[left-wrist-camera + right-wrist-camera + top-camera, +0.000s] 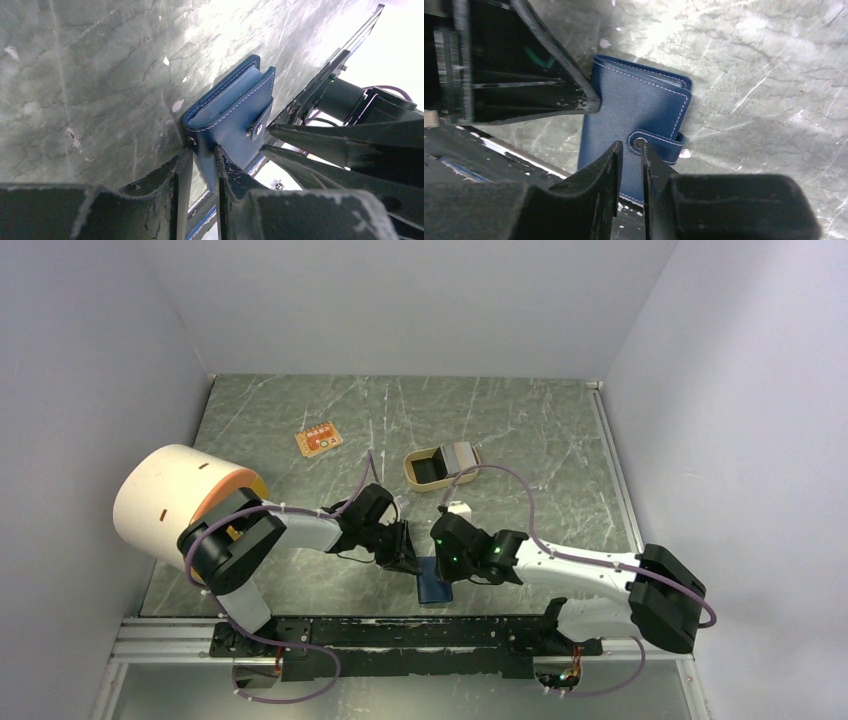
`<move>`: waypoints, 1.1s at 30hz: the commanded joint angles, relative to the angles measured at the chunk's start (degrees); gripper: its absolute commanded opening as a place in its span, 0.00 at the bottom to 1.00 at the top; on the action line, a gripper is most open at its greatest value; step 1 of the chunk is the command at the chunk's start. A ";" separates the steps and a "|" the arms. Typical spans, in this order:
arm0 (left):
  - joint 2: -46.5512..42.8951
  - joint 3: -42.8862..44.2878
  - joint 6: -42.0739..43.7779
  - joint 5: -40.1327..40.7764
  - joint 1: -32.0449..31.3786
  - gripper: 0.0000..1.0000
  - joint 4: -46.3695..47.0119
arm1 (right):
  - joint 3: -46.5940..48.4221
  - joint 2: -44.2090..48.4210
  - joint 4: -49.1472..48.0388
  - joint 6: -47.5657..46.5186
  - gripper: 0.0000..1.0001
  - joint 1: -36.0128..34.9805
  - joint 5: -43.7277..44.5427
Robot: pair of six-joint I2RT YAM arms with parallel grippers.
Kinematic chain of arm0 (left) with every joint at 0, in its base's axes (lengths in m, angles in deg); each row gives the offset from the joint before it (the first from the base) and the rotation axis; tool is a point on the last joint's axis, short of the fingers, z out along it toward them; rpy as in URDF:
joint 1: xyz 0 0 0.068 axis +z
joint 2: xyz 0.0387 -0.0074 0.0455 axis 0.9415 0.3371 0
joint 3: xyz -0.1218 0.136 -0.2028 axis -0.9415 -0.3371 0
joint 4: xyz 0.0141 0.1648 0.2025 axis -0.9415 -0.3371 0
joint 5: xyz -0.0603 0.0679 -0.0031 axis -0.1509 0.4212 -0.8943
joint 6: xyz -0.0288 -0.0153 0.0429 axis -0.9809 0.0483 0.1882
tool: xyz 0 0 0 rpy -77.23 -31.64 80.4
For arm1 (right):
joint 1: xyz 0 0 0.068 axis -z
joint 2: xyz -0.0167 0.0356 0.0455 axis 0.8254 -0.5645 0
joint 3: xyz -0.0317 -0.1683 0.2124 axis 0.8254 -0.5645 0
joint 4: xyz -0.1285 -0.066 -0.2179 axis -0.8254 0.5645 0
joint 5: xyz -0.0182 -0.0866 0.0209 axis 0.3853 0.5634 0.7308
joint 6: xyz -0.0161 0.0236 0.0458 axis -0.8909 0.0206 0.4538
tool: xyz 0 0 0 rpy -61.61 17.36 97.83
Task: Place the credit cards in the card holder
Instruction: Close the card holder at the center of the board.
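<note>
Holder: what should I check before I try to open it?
1. Hold on holder: left fingers pinch its edge, ok.
2. Hold on snap tab: right fingers are at it, grip cannot tell.
3. Flap open: not ok, tab looks snapped shut.
4. Supply of cards: stacked at the tray, away from both arms, ok.

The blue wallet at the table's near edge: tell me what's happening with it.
Both arms are on the card holder, which lies folded shut at the near edge of the table. The left gripper pinches one edge of it. The right gripper is closing at its snap tab, apparently to undo it. The credit cards sit farther back at the tan tray, untouched.
</note>
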 commanded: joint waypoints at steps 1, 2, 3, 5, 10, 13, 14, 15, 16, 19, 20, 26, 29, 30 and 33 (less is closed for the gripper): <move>0.55 -0.01 -1.45 -0.85 -0.56 0.28 2.87 | 3.31 3.32 3.51 -1.84 0.25 -0.12 2.57; 0.69 -0.16 -1.79 -1.32 -0.58 0.28 3.38 | 3.40 3.21 4.15 -1.37 0.27 -0.13 3.49; 0.85 -0.06 -1.78 -1.45 -0.57 0.27 3.44 | 3.68 2.76 4.75 -0.44 0.28 -0.24 4.35; 0.96 0.24 -1.34 -1.18 -0.61 0.27 2.74 | 4.88 1.70 6.19 1.89 0.27 -1.88 6.93; 0.22 -0.87 -2.04 -0.94 -0.59 0.27 3.89 | 8.95 -1.36 12.87 7.33 0.28 -7.71 15.18; 0.52 -0.93 -1.83 -1.10 -0.56 0.27 3.79 | 10.82 -4.13 14.71 8.18 0.28 -8.88 17.05; 0.57 -1.04 -1.84 -1.17 -0.56 0.27 3.90 | 11.33 -5.11 14.97 8.31 0.28 -9.23 17.30; 0.49 -1.18 -1.87 -1.21 -0.56 0.27 4.09 | 11.90 -6.01 15.34 8.55 0.28 -9.60 17.61; 0.30 -1.35 -2.02 -1.20 -0.56 0.27 4.25 | 12.57 -6.93 15.99 8.92 0.28 -9.95 17.99; -0.15 -1.77 -2.39 -1.19 -0.56 0.27 4.83 | 13.97 -9.17 17.79 10.23 0.28 -11.25 19.92; -0.06 -1.66 -2.21 -1.12 -0.56 0.27 4.57 | 14.09 -9.61 17.48 10.18 0.28 -11.35 19.99; -0.07 -1.95 -1.65 -1.06 -0.63 0.27 4.21 | 14.72 -13.12 16.39 9.22 0.24 -11.46 20.27; -0.47 -2.12 -1.52 -0.89 -0.61 0.27 3.76 | 14.97 -14.18 17.25 9.54 0.22 -11.86 20.52; -0.56 -2.04 -1.54 -0.82 -0.61 0.27 3.70 | 14.79 -14.10 17.13 9.61 0.22 -11.97 20.50; -0.66 -1.79 -1.65 -0.64 -0.56 0.27 3.78 | 14.91 -14.41 17.29 9.78 0.19 -12.17 21.04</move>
